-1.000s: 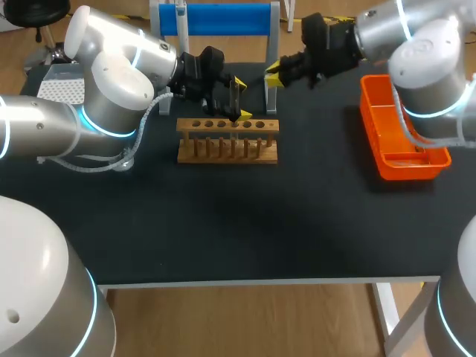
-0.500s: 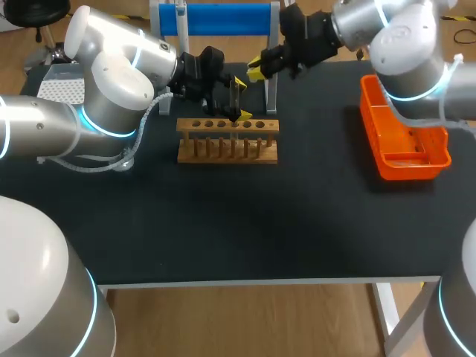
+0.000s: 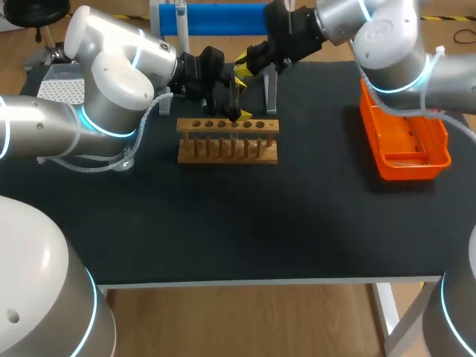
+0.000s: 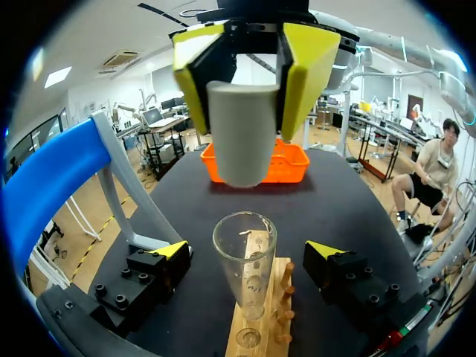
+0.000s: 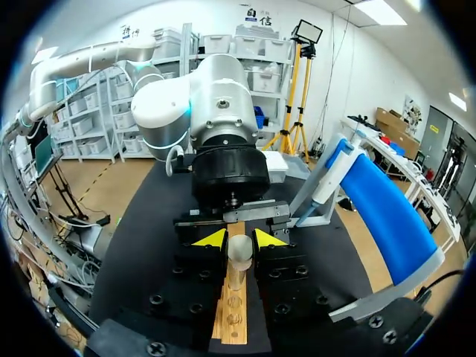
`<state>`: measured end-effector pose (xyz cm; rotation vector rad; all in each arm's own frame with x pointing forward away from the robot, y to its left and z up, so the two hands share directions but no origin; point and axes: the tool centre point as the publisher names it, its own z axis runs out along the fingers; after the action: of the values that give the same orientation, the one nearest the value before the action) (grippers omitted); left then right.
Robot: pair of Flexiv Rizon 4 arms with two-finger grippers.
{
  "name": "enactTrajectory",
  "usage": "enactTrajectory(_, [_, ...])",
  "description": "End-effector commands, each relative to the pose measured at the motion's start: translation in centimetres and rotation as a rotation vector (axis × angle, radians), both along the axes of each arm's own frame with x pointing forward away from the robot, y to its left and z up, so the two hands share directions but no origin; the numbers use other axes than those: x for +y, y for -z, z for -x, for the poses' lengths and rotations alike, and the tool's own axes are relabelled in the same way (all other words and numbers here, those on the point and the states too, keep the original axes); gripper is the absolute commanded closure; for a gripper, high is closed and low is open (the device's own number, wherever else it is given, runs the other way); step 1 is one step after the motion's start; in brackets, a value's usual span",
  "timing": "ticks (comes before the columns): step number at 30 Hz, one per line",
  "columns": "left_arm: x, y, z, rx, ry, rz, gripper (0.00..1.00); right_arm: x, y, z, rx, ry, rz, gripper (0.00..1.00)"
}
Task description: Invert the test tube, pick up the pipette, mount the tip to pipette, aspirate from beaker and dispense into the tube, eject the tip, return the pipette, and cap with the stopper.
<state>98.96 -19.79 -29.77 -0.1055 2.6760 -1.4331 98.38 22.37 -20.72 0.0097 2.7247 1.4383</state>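
Glass test tube [image 4: 245, 260]: upright, open mouth up; foot in a hole of the rack, just right of the rack's middle
Wooden rack [image 3: 227, 141]: far middle of the counter [image 3: 223, 223]; long side running left to right; one row of holes on top, pegs along the near face
Stopper [image 4: 242, 134]: pale, blunt cylinder; directly above the tube's mouth, not touching it; a gap shows between the two in the left wrist view
Right gripper [image 4: 242, 111]: its arm comes in from the right and reaches past the middle, over the far edge of the rack; yellow fingers [image 4: 305, 71] pressed on the stopper from two sides, holding it; fingers point down at the tube
Left gripper [image 3: 239, 98]: its arm comes in from the left, level with the upper part of the tube; fingers [image 4: 172, 251] stand wide, one on the far side and one on the near side of the tube; counter shows between each tip and the glass, so no contact seen
Orange bin [image 3: 405, 141]: right side of the counter, well apart from the rack; what lies in it cannot be made out
Blue-topped stand [image 3: 223, 18]: at the far edge of the counter, behind the rack and both grippers
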Motion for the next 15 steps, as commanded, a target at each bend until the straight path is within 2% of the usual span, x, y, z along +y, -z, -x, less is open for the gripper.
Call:
enactTrajectory(1, [-0.03, -0.01, -0.11, 0.002, 0.002, -0.002, 0.0, 0.51, 0.1, -0.53, 0.007, -0.007, 0.009, 1.0])
enactTrajectory(15, [-0.03, -0.01, -0.11, 0.002, 0.002, -0.002, 0.0, 0.98, 0.69, -0.58, 0.013, -0.015, 0.012, 1.0])
